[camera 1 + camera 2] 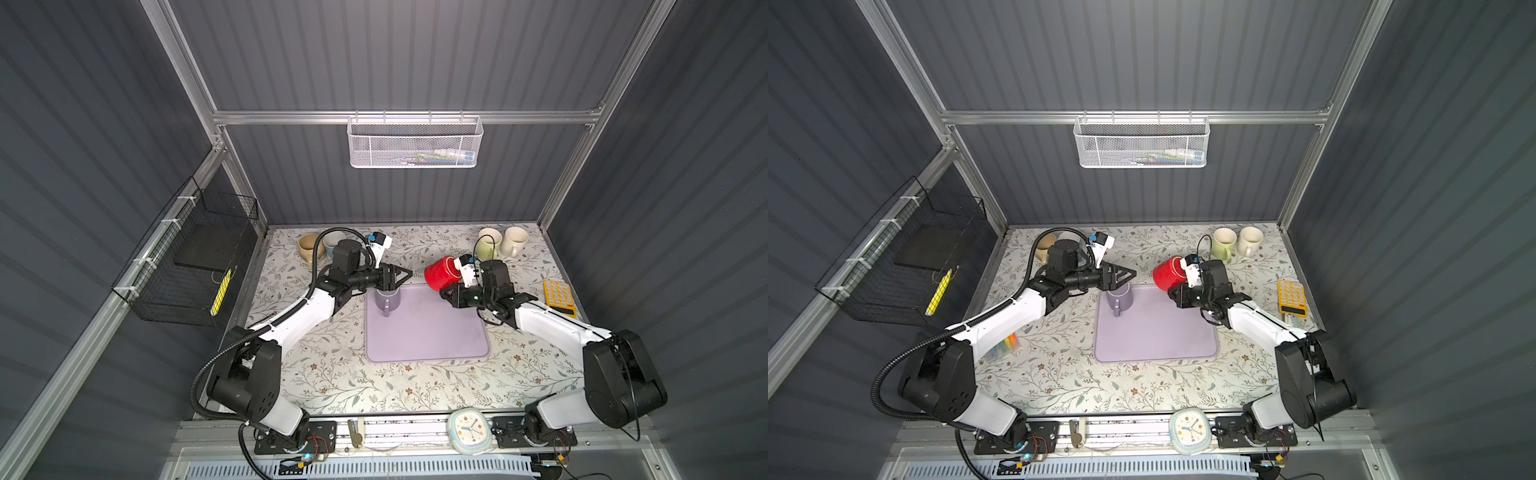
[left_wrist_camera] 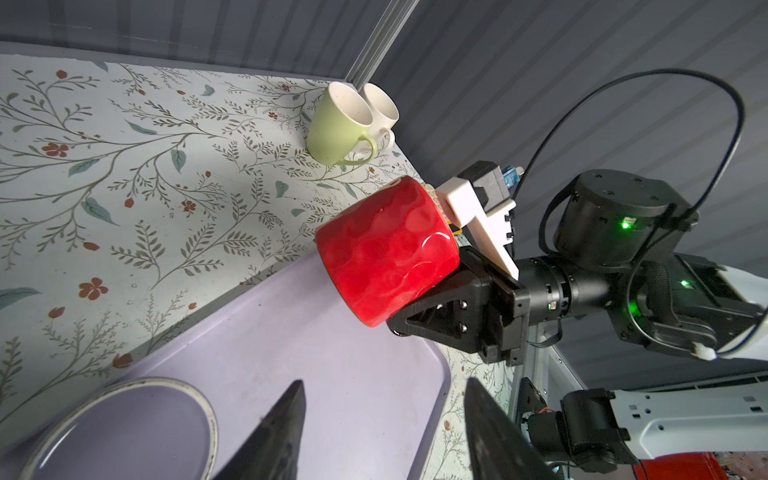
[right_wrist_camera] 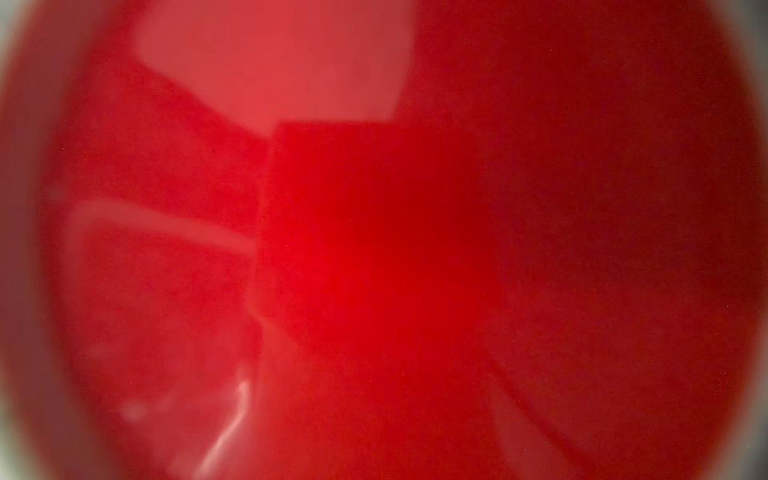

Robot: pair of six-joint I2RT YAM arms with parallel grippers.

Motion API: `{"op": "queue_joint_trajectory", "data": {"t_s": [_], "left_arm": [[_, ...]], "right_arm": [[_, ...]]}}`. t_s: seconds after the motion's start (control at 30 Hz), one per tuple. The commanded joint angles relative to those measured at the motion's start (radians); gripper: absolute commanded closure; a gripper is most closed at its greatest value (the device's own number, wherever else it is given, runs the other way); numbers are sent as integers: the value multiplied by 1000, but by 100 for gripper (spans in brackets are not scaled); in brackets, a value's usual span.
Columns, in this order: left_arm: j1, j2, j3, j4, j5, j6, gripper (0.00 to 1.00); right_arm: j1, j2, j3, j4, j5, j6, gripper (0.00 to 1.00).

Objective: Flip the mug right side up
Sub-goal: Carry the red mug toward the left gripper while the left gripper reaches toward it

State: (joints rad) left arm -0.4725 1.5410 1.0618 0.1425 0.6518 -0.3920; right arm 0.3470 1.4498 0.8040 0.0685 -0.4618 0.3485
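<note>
A red mug (image 1: 440, 273) (image 1: 1167, 273) hangs tilted on its side above the back right corner of the purple tray (image 1: 436, 336). My right gripper (image 1: 449, 294) is shut on its rim end. In the left wrist view one black finger (image 2: 419, 318) lies along the outside of the red mug (image 2: 386, 253); the other finger is hidden. The right wrist view is filled with blurred red mug (image 3: 374, 249). My left gripper (image 1: 405, 277) (image 2: 384, 386) stands open and holds nothing, just above an upright purple mug (image 1: 387, 300) (image 2: 124, 428) on the tray's back left corner.
A green mug (image 1: 488, 246) and a cream mug (image 1: 514, 241) stand at the back right. A tan mug (image 1: 308, 246) and a blue one (image 1: 333, 241) sit at the back left behind my left arm. A yellow calculator (image 1: 559, 298) lies at the right edge, a clock (image 1: 468, 432) at the front.
</note>
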Motion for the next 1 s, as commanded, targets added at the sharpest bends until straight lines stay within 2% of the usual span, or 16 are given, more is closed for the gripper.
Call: {"op": "queue_joint_trajectory", "data": {"t_s": [0.0,0.53,0.97], "left_arm": [[-8,11,6,42,30,-14,39],[-22,41,29,126,74,-65,39],[-54,87,20,298,103,-168,39]], "right_arm": [[-5,-41,2,121,-57,20,100],[-10,-73,-44,351,-194,117,100],[-5,-67,-55,464,-265,171,100]]}}
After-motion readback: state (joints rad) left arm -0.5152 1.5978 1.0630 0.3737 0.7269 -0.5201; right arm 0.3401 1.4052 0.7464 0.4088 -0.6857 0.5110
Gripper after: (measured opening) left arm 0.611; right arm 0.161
